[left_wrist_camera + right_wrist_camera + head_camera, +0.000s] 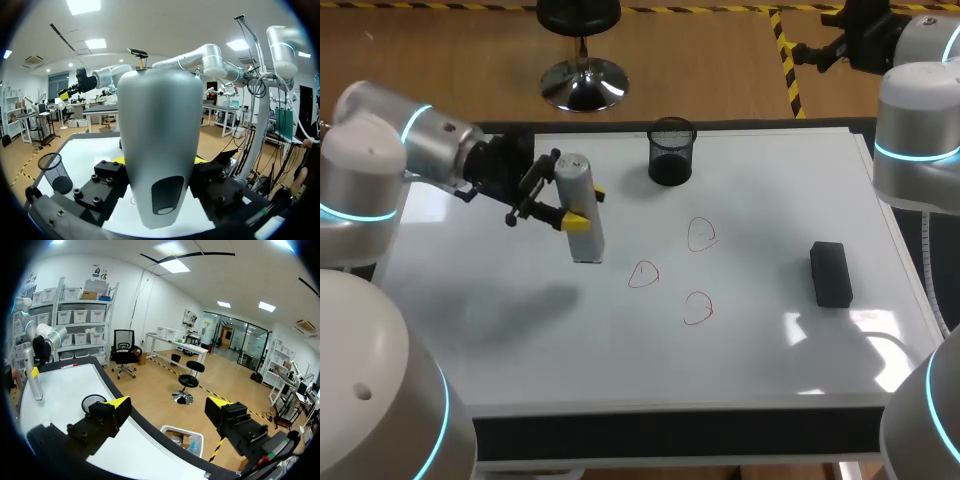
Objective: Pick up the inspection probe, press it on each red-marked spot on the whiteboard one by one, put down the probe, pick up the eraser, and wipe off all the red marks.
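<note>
My left gripper point(585, 206) is shut on the grey inspection probe point(578, 215), which hangs nearly upright above the whiteboard point(520, 330), left of the red marks. Three red marks are drawn mid-board: one at the back point(701, 235), one to the left point(643, 274), one at the front point(698, 309). The black eraser point(831, 273) lies toward the right. In the left wrist view the probe point(155, 140) fills the space between the fingers of my left gripper point(159, 162). My right gripper point(169, 405) stands open with nothing in it, off the board's far right corner.
A black mesh cup point(671, 152) stands at the back middle of the board; it also shows as the mesh cup point(55, 172) beside the left gripper. The right arm's body point(917, 140) rises at the board's right edge.
</note>
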Action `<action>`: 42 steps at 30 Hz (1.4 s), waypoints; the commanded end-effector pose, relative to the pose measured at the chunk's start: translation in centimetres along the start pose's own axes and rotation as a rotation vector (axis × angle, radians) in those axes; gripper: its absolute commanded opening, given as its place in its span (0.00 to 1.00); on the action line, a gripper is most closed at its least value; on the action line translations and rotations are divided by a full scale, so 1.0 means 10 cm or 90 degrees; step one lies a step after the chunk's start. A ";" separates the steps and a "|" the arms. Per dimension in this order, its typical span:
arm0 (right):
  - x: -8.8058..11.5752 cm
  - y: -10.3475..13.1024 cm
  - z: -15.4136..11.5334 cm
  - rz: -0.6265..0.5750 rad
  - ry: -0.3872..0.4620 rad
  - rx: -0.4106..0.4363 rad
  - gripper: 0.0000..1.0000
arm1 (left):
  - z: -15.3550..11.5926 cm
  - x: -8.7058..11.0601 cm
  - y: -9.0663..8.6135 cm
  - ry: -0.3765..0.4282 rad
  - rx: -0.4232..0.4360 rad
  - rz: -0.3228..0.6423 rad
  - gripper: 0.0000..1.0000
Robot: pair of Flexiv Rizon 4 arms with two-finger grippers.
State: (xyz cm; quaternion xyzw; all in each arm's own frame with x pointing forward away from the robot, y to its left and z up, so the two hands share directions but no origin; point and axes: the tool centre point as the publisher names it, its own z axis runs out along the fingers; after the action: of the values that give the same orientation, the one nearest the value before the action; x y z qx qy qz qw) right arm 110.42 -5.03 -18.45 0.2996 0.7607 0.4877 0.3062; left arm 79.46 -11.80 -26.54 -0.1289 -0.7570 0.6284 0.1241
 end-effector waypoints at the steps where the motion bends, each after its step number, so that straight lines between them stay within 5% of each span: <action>1: 0.00 0.00 0.00 0.000 0.000 0.000 1.00 | 0.09 0.01 0.00 -0.001 0.000 0.001 0.00; 18: 0.00 0.00 0.00 0.000 0.000 0.000 1.00 | 0.45 -0.02 0.03 0.003 0.013 0.026 0.00; 42: 0.00 0.00 0.00 0.000 0.000 0.000 1.00 | 0.85 -0.22 0.30 0.009 0.002 0.020 0.00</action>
State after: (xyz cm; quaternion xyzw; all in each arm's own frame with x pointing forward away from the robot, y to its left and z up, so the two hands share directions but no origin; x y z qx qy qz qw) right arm 110.42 -5.03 -18.45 0.2996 0.7607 0.4877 0.3062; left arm 78.35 -19.31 -30.68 -0.1438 -0.7550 0.6287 0.1184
